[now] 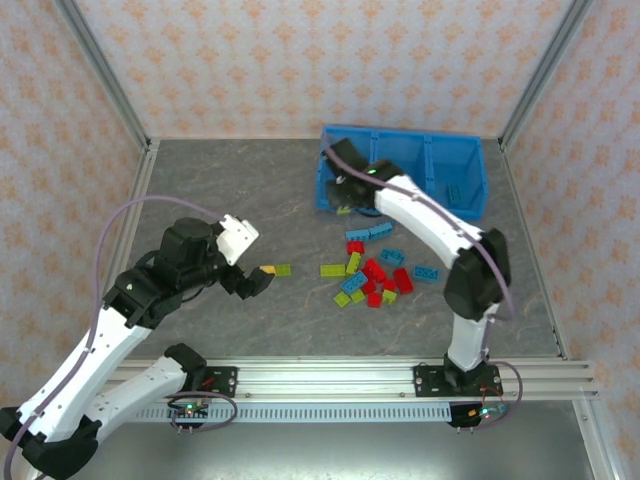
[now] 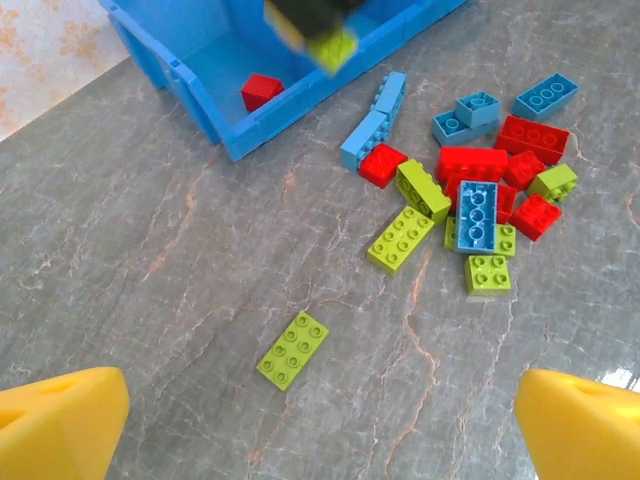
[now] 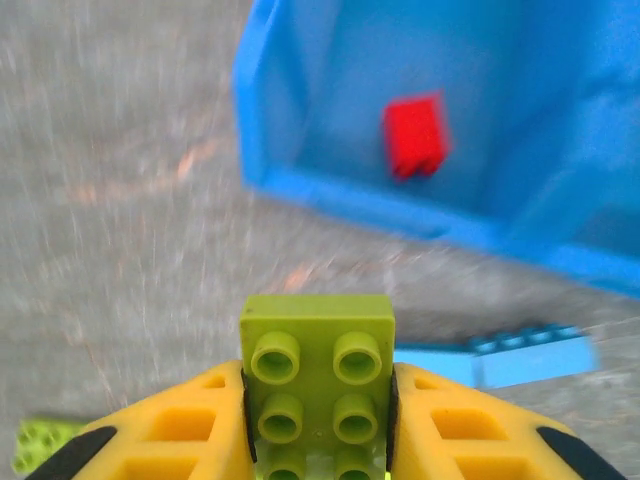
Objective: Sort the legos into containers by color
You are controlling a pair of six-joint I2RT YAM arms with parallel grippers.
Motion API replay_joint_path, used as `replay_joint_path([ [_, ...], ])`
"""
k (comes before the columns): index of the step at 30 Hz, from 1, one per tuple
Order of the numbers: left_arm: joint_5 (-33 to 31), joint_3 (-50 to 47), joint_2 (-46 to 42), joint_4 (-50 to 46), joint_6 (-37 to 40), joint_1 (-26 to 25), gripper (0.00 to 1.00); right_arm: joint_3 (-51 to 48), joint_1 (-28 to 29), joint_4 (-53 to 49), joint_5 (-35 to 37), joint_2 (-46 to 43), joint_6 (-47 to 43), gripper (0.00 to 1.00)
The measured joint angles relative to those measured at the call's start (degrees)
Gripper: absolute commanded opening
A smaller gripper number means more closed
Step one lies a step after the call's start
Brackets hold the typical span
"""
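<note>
The bright blue bin of containers (image 1: 470, 150) stands at the back right. Its left compartment holds one red brick (image 2: 260, 91) (image 3: 415, 135). My right gripper (image 1: 345, 205) (image 3: 318, 400) hovers just in front of that compartment, shut on a yellow-green brick (image 3: 318, 375). A pile of red, yellow-green and light blue legos (image 1: 375, 272) (image 2: 480, 195) lies mid-table. My left gripper (image 1: 255, 280) (image 2: 322, 415) is open above the table. Ahead of its yellow fingers (image 2: 60, 425) lies a lone yellow-green brick (image 2: 292, 349) (image 1: 283, 269), not touched by them.
Light blue bricks (image 2: 378, 120) (image 3: 535, 360) lie close to the bin's front wall (image 2: 290, 120). Another yellow-green brick (image 1: 332, 270) sits between the lone brick and the pile. Bare grey tabletop (image 1: 220, 180) extends left of the bin.
</note>
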Motion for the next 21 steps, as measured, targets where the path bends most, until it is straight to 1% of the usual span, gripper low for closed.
replay_joint_path([
  [2, -0.59, 0.0, 0.87, 0.37, -0.24, 0.0, 1.0, -0.02, -4.0, 1.77, 1.81, -2.97, 1.57, 0.32],
  [5, -0.87, 0.0, 1.27, 0.72, -0.26, 0.0, 1.0, 0.42, -10.88, 3.23, 3.37, -3.91, 3.48, 0.32],
  [7, -1.05, 0.0, 1.31, 0.79, -0.24, 0.0, 1.0, 2.01, -15.56, 3.13, 3.37, -1.81, 4.13, 0.32],
  [10, -1.81, 0.0, 1.42, 0.87, -0.31, 0.0, 1.0, 8.87, -20.65, 1.79, 3.1, 5.81, 4.26, 0.33],
  [13, -2.84, 0.0, 1.4, 0.87, -1.11, 0.0, 1.0, 16.31, -22.93, -0.24, 2.25, 15.1, 3.61, 0.34],
  [16, -3.85, 0.0, 1.4, 0.85, -2.19, 0.0, 1.0, 20.44, -23.45, -2.49, 0.76, 22.23, 2.95, 0.4],
  [19, -4.31, 0.0, 1.42, 0.87, -3.43, 0.0, 1.0, 22.05, -23.45, -4.57, -0.52, 26.43, 2.84, 0.48],
  [21, -4.61, 0.0, 1.42, 0.87, -4.26, 0.0, 1.0, 22.43, -23.47, -5.81, -1.4, 27.34, 3.06, 0.52],
])
